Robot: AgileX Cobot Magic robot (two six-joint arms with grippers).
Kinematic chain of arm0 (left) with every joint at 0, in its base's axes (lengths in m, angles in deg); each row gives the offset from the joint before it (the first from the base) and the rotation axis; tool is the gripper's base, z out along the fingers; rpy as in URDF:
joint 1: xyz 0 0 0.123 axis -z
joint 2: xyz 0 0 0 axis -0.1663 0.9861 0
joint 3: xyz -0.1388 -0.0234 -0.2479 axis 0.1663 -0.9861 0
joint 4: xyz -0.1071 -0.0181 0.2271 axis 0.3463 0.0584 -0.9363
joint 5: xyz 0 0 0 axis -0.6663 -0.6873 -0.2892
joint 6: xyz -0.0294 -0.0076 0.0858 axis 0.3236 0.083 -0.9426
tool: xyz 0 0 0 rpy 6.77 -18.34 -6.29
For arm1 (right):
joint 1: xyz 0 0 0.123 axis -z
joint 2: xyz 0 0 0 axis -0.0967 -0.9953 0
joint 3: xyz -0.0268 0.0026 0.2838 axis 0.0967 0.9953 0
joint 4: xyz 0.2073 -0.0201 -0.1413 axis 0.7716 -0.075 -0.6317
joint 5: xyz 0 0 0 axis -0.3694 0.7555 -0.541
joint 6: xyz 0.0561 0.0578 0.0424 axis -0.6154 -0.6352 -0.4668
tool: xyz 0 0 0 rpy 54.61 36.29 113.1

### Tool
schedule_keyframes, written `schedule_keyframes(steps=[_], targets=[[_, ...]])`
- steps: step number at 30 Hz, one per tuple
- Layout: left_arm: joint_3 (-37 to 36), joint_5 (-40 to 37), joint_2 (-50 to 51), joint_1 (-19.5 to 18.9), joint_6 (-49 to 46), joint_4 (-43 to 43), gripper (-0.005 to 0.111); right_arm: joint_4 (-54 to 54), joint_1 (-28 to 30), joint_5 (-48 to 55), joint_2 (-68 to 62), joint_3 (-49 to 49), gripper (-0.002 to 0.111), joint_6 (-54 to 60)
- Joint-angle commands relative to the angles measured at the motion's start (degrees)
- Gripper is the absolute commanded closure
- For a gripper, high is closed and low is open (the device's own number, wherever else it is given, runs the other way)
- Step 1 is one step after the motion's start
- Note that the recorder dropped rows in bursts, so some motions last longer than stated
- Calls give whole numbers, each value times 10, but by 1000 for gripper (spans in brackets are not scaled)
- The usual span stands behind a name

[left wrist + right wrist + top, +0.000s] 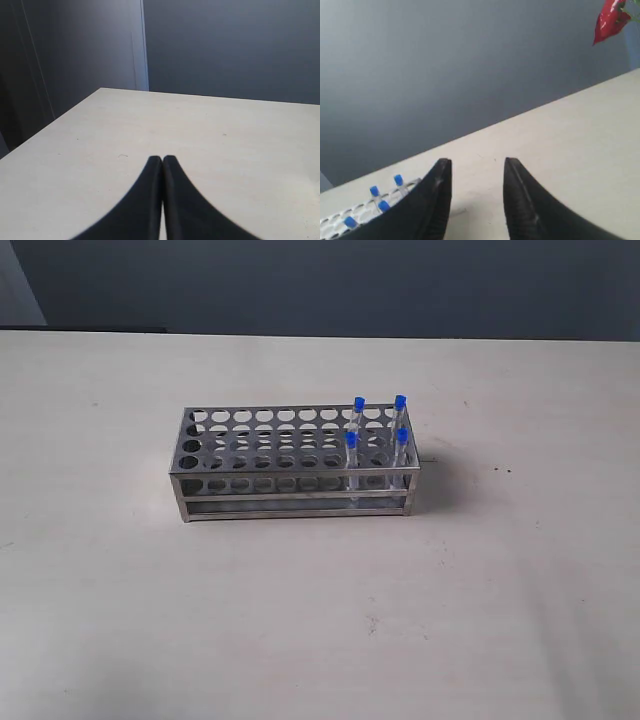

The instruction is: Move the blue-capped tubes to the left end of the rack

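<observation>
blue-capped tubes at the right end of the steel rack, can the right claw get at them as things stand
Probably yes. The right claw is open, and the four thin clear tubes with blue caps rise above the long stainless-steel rack with nothing over or beside them.

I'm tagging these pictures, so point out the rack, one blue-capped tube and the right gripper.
rack [270, 474], exterior view, front edge of its top plate.
blue-capped tube [402, 435], exterior view, cap of the nearest right-hand one.
right gripper [477, 161], right wrist view, midway between its fingertips.
</observation>
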Motion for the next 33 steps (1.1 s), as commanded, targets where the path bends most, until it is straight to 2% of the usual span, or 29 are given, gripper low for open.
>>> schedule_keyframes(steps=[1,6,12,18,20,22,25,29,33], targets=[[-2,9,2,3,1,3,106,61,4,-111,4,1,74,0],[-2,9,2,3,1,3,106,215,4,-218,4,1,74,-1],[-2,9,2,3,1,3,106,382,4,-203,4,1,74,-1],[-2,9,2,3,1,3,106,416,4,-218,4,1,74,-6],[-2,9,2,3,1,3,106,441,4,-223,4,1,78,-52],[-2,9,2,3,1,3,106,439,4,-223,4,1,87,-92],[-2,9,2,3,1,3,106,384,4,-205,4,1,108,-96],[-2,9,2,3,1,3,106,246,-16,-66,4,-36,108,-103],[-2,9,2,3,1,3,106,228,-34,-29,4,-77,108,-101]])
